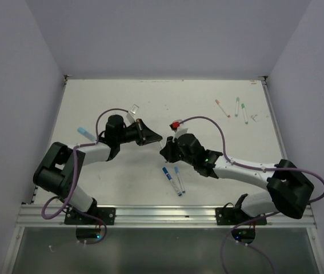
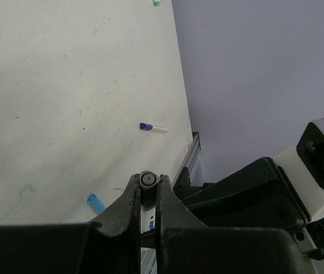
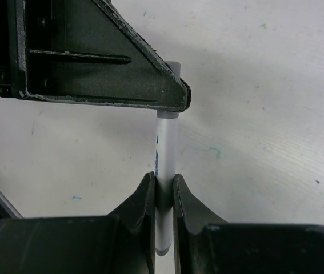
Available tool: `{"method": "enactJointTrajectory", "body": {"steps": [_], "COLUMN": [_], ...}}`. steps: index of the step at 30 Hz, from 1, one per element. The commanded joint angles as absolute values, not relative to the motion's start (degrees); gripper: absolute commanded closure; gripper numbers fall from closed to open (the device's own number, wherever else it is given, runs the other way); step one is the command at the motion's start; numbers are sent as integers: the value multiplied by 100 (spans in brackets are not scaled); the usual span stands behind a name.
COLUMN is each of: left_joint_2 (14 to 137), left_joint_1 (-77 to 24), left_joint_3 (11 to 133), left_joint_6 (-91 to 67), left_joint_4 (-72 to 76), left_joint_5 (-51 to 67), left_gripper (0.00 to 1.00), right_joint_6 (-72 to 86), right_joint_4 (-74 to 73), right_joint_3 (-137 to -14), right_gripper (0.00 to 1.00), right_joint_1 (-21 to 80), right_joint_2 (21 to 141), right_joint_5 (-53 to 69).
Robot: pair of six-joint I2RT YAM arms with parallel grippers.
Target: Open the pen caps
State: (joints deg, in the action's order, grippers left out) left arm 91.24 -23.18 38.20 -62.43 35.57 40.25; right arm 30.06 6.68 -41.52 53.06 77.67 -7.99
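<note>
Meeting tip to tip over the table, left gripper and right gripper in the top view, loose pens nearby, left wrist, jaws clamped on a grey cap, right wrist, jaws clamped on the white pen barrel.

Left gripper and right gripper meet tip-to-tip (both clamped).

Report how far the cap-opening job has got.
Done: no cap lies loose on the table. In hand: the left gripper is shut on the cap of a pen whose white barrel the right gripper clamps; the cap looks not yet off. Left: two pens near the front and three pens far right, apparently capped.
</note>
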Motion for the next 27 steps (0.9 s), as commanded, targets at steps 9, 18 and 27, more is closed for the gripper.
{"method": "enactJointTrajectory", "body": {"steps": [9,18,27], "left_joint_2": [9132,8131,8507], "left_joint_1": [-1565,-1555,-1573], "left_joint_3": [3253,4059,5316], "left_joint_6": [-7610,-4873,-3243], "left_joint_4": [8426,3022,-315], "left_joint_5": [4218,3045,1371], "left_gripper": [100,100,100], "right_joint_6": [4137,2937,2567], "right_joint_4": [2316,-635,-1723], "right_joint_3": [-3323,-4559,-5825], "right_gripper": [100,100,100], "right_joint_1": [4817,4342,3613], "right_joint_2": [8068,7989,9059], "right_joint_5": [3538,1260,-439]}}
